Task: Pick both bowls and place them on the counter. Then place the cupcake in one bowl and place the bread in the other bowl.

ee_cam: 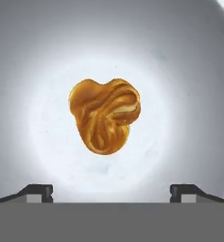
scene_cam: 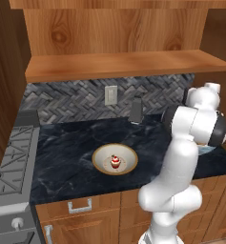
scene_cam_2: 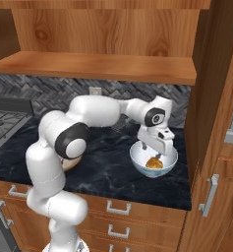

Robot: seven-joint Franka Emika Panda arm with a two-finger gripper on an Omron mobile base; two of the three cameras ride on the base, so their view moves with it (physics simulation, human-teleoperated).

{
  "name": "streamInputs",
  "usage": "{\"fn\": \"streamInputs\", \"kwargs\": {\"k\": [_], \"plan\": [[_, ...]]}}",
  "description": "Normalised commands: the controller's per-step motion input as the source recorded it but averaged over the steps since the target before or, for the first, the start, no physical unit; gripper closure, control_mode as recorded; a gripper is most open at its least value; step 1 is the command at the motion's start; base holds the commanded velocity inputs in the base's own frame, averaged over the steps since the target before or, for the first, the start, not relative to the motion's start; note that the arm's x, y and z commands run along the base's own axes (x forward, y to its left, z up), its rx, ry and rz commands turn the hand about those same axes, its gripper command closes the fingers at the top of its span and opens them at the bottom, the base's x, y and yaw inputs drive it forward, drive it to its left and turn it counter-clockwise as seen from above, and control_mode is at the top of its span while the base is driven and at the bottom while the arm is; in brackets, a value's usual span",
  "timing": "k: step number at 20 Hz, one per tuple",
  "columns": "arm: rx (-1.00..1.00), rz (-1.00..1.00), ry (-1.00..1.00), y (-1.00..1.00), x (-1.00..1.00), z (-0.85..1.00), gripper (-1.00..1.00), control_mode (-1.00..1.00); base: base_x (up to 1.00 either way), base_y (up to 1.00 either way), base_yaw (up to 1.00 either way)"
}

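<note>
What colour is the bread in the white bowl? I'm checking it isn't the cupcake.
Golden-orange with swirled darker streaks, bread; clearest in the hand view.

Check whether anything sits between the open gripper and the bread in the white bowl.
Nothing visible does. The gripper hangs open directly over the bread, which lies alone on the floor of the white bowl, apart from both fingertips.

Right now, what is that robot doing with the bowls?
The robot's arm reaches over the white bowl on the black counter. Its gripper hangs open just above the bread, which lies loose in that bowl. The cupcake already sits in the cream bowl. Both treats look to be in place.
</note>
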Motion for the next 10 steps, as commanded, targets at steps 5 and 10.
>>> {"fn": "streamInputs", "kwargs": {"k": [5,10], "plan": [[0.00,0.00,0.00,0.55,-0.45,0.28,-1.00,-1.00,0.00,0.00,0.00],[-0.01,0.00,0.00,0.54,-0.54,0.25,-1.00,-1.00,0.00,0.00,0.00]]}}
